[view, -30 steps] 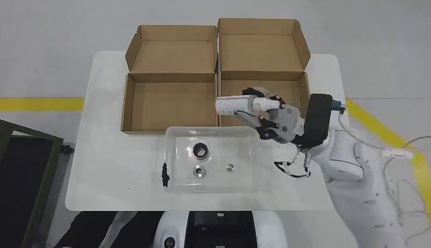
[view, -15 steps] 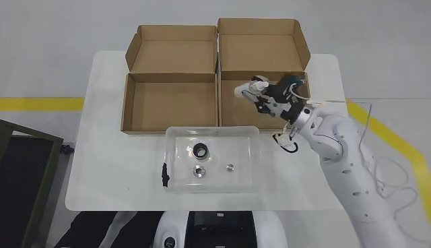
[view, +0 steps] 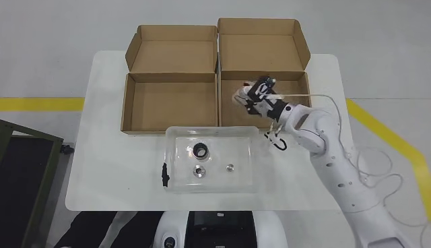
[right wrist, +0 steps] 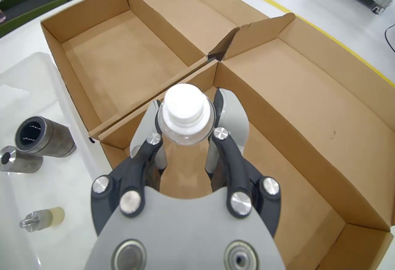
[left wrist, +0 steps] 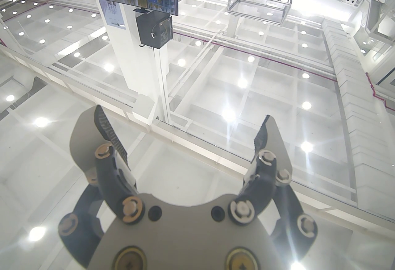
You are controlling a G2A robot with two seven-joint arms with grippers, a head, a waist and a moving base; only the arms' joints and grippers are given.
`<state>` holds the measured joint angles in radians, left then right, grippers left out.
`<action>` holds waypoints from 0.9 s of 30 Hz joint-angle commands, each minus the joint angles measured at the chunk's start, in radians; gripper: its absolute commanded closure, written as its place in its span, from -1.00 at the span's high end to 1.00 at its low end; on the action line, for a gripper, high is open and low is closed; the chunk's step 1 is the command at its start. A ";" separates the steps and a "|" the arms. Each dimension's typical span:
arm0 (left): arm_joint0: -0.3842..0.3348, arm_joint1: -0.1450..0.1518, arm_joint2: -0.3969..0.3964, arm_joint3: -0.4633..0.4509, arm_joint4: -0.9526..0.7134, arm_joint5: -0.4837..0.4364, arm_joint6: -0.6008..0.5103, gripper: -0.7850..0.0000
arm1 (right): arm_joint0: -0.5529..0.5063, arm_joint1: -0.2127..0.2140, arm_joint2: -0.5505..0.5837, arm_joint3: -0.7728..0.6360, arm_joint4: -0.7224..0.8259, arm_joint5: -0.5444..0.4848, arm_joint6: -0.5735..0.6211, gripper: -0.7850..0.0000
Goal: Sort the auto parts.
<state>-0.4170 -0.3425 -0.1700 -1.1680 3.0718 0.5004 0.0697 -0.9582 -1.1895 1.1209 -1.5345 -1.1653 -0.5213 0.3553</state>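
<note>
nearest the robot, a clear plastic tray [view: 229, 150] [right wrist: 27, 67] sits on the white table [view: 108, 147]. in it lie three metal parts, apart from one another: a linear bearing [view: 201, 152] [right wrist: 44, 137] with a dark bore, a smaller steel cylinder [view: 199, 172] [right wrist: 20, 159] just beside it, and a small metal pin [view: 230, 168] [right wrist: 37, 219]. a small black object [view: 163, 176] lies at the tray's left edge; what it is cannot be told.

beyond the tray, the right gripper [view: 250, 96] [right wrist: 186, 107] is clamped on a clear bottle [view: 240, 93] [right wrist: 184, 117] with a white cap, its fingers on either side of the bottle just below the cap. the bottle is held over the inside of the right cardboard box [view: 289, 89] [right wrist: 308, 104], near the wall next to the left cardboard box [view: 172, 106] [right wrist: 123, 52]. the two boxes stand side by side, touching, with their lids folded back on the far side.

the left gripper [left wrist: 182, 115] points up at the ceiling, its jaws spread wide with nothing between them.
</note>
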 commanded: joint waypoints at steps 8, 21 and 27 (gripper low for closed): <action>0.000 0.000 0.000 0.000 0.000 0.000 0.000 1.00 | 0.013 -0.009 -0.045 0.035 -0.057 0.046 0.001 -1.00; 0.000 0.000 0.000 0.000 0.000 0.000 0.000 1.00 | 0.052 -0.026 -0.090 0.099 -0.060 0.068 0.036 -0.44; 0.000 0.000 0.000 0.000 0.000 0.000 0.000 1.00 | 0.061 -0.030 -0.100 0.116 -0.064 0.078 0.041 -0.31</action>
<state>-0.4170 -0.3425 -0.1700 -1.1680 3.0718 0.5004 0.0697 -0.8992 -1.2190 1.0233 -1.4218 -1.2294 -0.4449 0.3948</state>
